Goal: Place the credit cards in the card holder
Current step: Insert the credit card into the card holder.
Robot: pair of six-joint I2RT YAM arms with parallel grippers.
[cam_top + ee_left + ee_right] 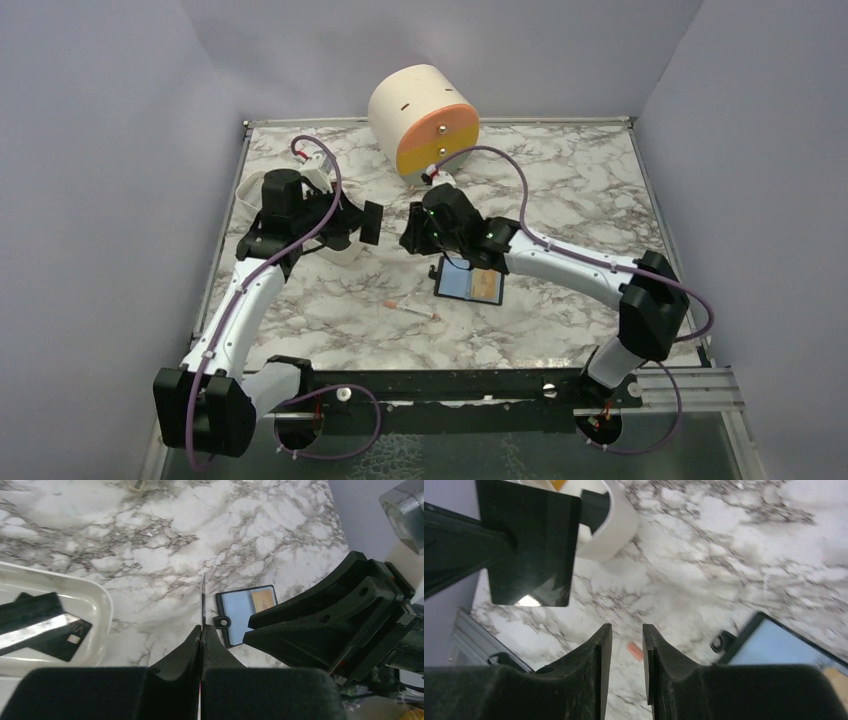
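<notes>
Presently a dark credit card (371, 222) is pinched by its edge in the left gripper (202, 628). The right gripper (626, 630), narrowly spread and empty, is poised at its three o'clock, with the open card holder (468, 283) at four. The card may be knocked loose if met off-centre.

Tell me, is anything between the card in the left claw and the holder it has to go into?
Yes. The right claw, open and empty, hangs between the card pinched in the left claw and the open holder, overhanging the holder's far edge. It would likely have to move off first.
</notes>
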